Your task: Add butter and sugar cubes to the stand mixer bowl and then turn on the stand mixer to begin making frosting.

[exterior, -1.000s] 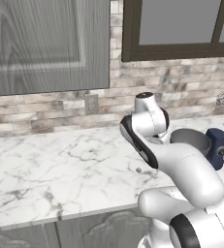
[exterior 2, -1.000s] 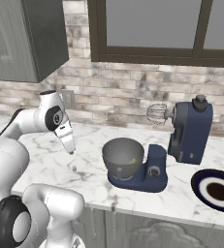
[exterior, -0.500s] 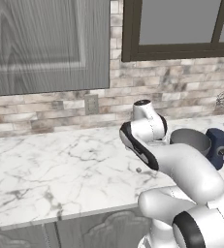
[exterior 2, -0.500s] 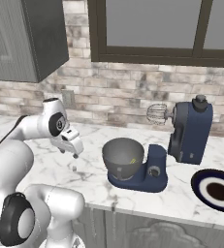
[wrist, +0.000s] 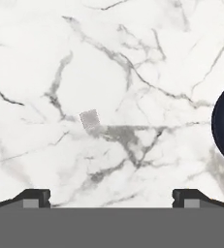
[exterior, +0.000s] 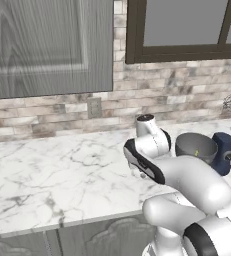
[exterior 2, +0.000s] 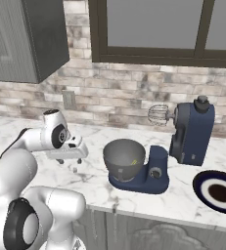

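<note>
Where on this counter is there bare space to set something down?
The marble counter left of the arm, up to the brick wall, is wide and bare. The open claw hangs over a tiny sugar cube. It gets crowded to the right, where the stand mixer, its bowl and a dark plate sit close together.

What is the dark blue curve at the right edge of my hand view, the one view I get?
Observer: The stand mixer's rounded base; its head is tilted back, whisk clear of the grey bowl.
Operator: Anything in the bowl?
Observer: A small yellowish speck, perhaps the butter.
Operator: How does the gripper stand to the pale cube?
Observer: The gripper hangs open above the sugar cube, on the counter left of the bowl.
</note>
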Controlling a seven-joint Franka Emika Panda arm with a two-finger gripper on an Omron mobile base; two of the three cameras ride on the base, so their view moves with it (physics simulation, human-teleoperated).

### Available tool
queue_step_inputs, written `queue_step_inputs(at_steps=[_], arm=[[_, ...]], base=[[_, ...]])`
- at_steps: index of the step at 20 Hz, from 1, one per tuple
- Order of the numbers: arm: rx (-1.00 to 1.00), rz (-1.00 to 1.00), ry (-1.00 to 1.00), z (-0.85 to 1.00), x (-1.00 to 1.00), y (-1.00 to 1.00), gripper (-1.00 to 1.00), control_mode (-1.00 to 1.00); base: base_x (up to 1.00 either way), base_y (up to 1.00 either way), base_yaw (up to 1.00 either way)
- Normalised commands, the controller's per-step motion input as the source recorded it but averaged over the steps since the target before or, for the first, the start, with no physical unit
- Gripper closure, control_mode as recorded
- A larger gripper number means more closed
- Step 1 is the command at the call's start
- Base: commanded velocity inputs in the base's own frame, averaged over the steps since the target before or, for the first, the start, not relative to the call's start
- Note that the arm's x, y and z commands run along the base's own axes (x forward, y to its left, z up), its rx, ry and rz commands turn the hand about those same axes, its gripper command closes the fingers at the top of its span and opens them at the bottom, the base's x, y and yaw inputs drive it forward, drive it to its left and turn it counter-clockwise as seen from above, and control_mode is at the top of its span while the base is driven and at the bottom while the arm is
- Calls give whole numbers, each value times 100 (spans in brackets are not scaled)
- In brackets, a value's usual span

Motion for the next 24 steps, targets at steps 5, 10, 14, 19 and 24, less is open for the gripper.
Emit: queue_step_inputs(at_steps=[5, 10, 14, 19, 24], arm=[[0, 45, 1, -35, 1, 3, -100, -100], [0, 22, 0, -29, 6, 2, -100, -100], [0, 1, 3, -15, 30, 1, -100, -100], [1, 0, 3, -11, 36, 8, -100, -100], [0, 0, 1, -19, 13, 11, -100, -100]], base=[[0, 0, 0], [0, 0, 0], [0, 0, 0], [0, 0, 0], [0, 0, 0]])
